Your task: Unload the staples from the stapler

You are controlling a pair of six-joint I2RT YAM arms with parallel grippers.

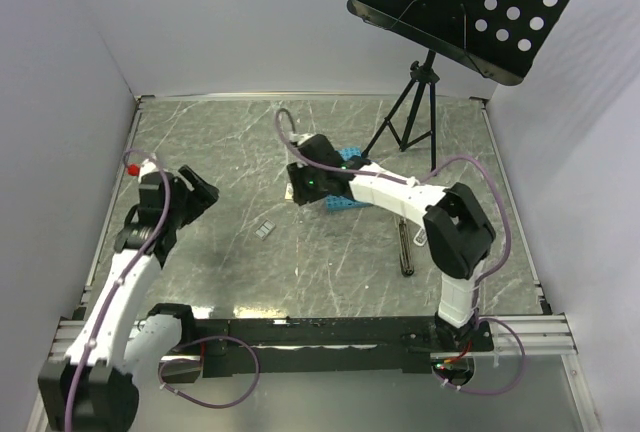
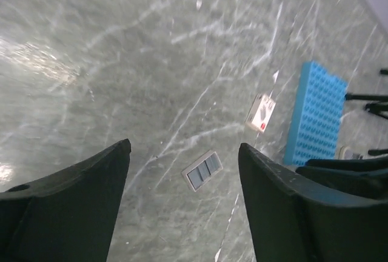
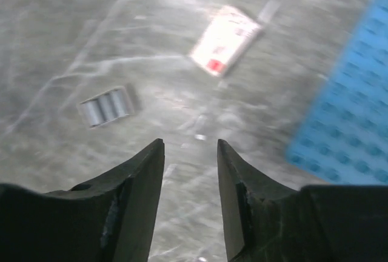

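The stapler is a slim black bar with a silver strip, lying on the table under my right arm's forearm, away from both grippers. The staples are short grey strips lying side by side on the table at centre. They also show in the left wrist view and the right wrist view. My left gripper is open and empty, left of the staples and above the table. My right gripper is open and empty, just behind and right of the staples.
A blue studded plate lies behind my right gripper. A small tan-white block lies between plate and staples. A black music stand on a tripod stands at the back right. White walls surround the table.
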